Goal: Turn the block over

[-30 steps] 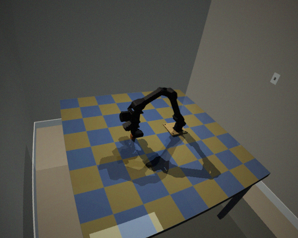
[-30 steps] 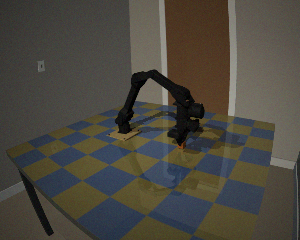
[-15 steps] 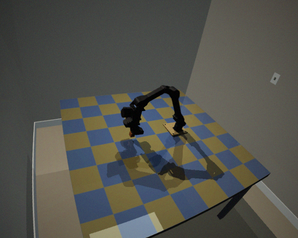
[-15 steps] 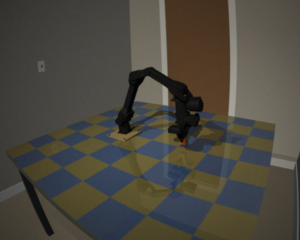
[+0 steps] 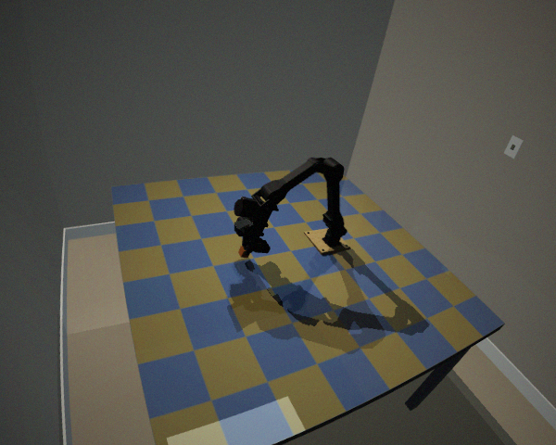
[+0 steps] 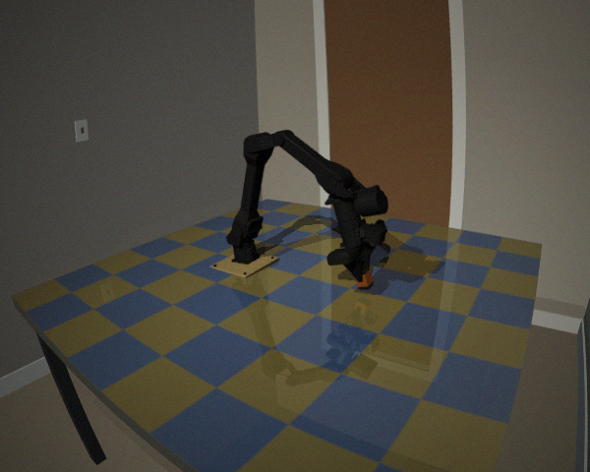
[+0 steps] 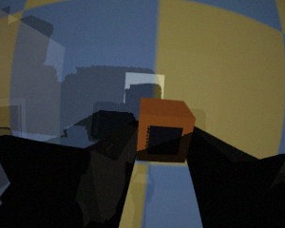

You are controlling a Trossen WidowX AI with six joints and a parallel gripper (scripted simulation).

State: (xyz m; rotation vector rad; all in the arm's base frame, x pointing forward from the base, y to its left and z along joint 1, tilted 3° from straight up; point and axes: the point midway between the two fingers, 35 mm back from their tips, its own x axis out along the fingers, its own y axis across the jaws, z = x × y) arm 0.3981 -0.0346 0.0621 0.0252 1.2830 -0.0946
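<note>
I've got the gripper [image 7: 164, 152] clamped on the orange block [image 7: 164, 128], dark mark facing cam, just off the table [image 6: 133, 324], near the base plate [image 6: 265, 263].

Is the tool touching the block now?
Touching. In the wrist view the two dark fingers press against the sides of the orange block with no gap, so the tool is shut on it. The exterior view agrees.
</note>
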